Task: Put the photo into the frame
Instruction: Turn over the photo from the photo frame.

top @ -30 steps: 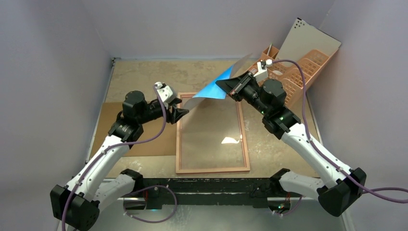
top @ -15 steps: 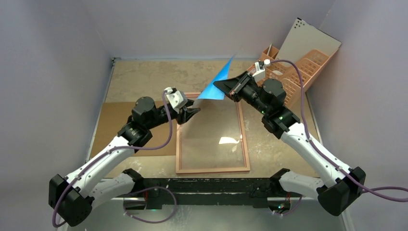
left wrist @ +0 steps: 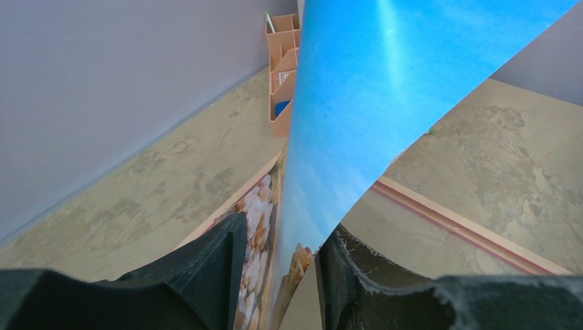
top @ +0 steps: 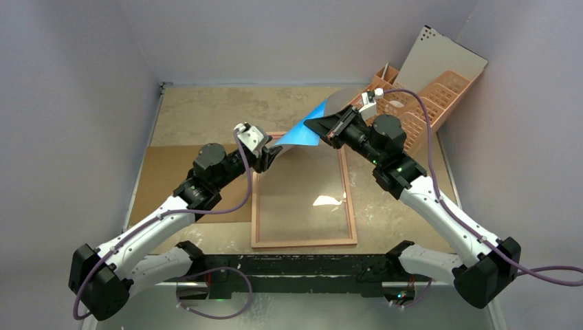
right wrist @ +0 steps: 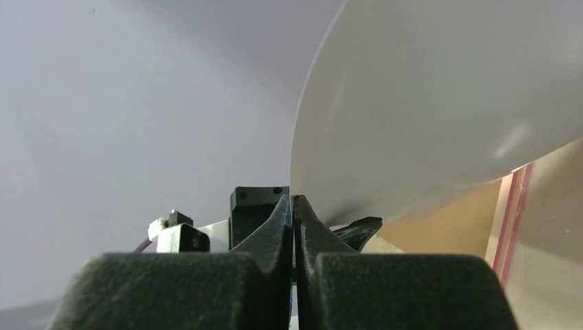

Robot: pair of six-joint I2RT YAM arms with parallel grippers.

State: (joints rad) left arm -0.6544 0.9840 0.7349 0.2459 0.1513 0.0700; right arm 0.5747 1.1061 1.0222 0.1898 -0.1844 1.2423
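The right gripper (top: 309, 123) pinches the photo (top: 300, 130) over the frame (top: 256, 206)'s twelve o'clock end, the left gripper (top: 272, 154) agape round its corner; closing the left one on that corner looks next.

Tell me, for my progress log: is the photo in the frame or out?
Out. The photo curls in the air, pinched in the right gripper, above the frame lying flat.

**Far end of the frame barred, near end open**

The photo (top: 299, 132) hangs curved over the far end of the frame (top: 304, 241). The right gripper (top: 311, 124) pinches its upper edge and the left gripper (top: 273, 152) straddles its lower edge with jaws apart, so both arms bar that end. The frame's near half lies uncovered. A brown board (top: 165, 172) lies flat to the left, and a peach organiser (top: 443, 89) fills the far right corner
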